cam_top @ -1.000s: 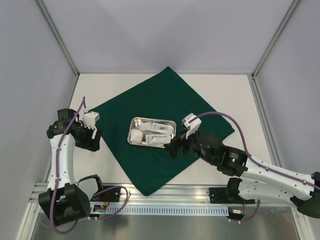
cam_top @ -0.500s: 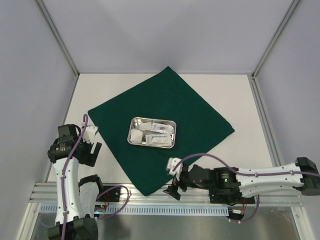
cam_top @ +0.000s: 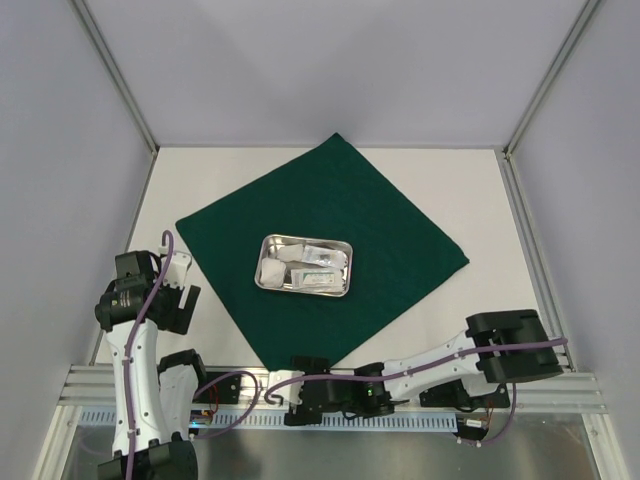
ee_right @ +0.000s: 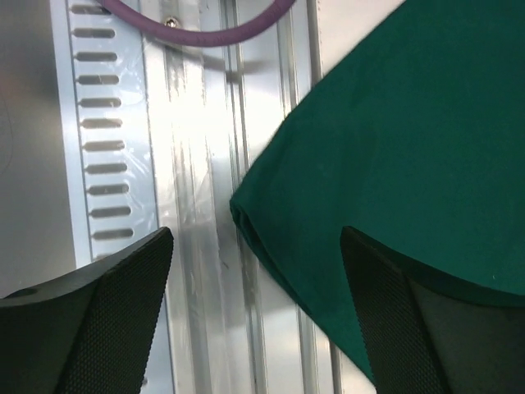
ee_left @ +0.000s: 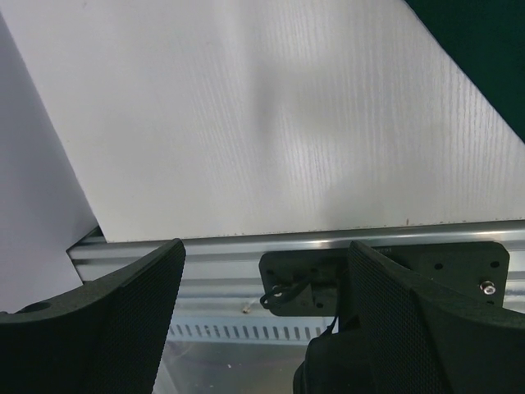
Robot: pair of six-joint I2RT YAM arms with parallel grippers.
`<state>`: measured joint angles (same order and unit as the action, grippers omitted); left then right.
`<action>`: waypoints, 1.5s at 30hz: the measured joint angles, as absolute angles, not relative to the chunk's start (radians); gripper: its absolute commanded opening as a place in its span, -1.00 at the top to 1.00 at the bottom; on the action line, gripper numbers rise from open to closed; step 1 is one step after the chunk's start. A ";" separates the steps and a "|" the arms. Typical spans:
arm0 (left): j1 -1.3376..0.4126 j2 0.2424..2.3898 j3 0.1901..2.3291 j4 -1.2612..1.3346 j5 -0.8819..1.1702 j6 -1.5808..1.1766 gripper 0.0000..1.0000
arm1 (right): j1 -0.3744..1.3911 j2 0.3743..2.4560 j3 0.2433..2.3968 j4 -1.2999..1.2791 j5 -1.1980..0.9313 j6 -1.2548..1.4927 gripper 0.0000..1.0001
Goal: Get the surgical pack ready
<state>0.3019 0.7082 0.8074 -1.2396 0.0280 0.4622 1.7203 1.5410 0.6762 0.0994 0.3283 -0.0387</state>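
Directly under your right claw (ee_right: 254, 238), between its wide-spread fingers (ee_right: 107, 320), lay the near corner of the green cloth (ee_right: 394, 148), resting over the metal rail (ee_right: 193, 164). By the look of it, you needed to come straight down, pinch only that corner without catching the rail, and lift it gently so the tray (cam_top: 261, 270), well ahead of the claw at the cloth's middle, was not dragged. Your left claw (ee_left: 264, 246) also stood open and empty above the table (ee_left: 246, 123), with the cloth ahead to one side.
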 measured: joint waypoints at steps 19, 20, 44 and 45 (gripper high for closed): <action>0.302 0.708 0.807 -1.240 0.025 0.459 -0.79 | 1.650 1.664 0.748 0.122 0.334 -0.031 0.99; 0.302 0.708 0.807 -1.240 0.025 0.459 -0.79 | 1.641 1.650 0.752 0.109 0.336 -0.033 0.99; 0.282 1.269 1.340 -1.238 0.294 0.489 -0.64 | 0.894 1.782 1.357 -0.172 0.185 -0.133 0.99; 0.270 1.295 1.355 -1.235 0.295 0.489 -0.64 | 0.877 1.804 1.383 -0.187 0.179 -0.132 0.99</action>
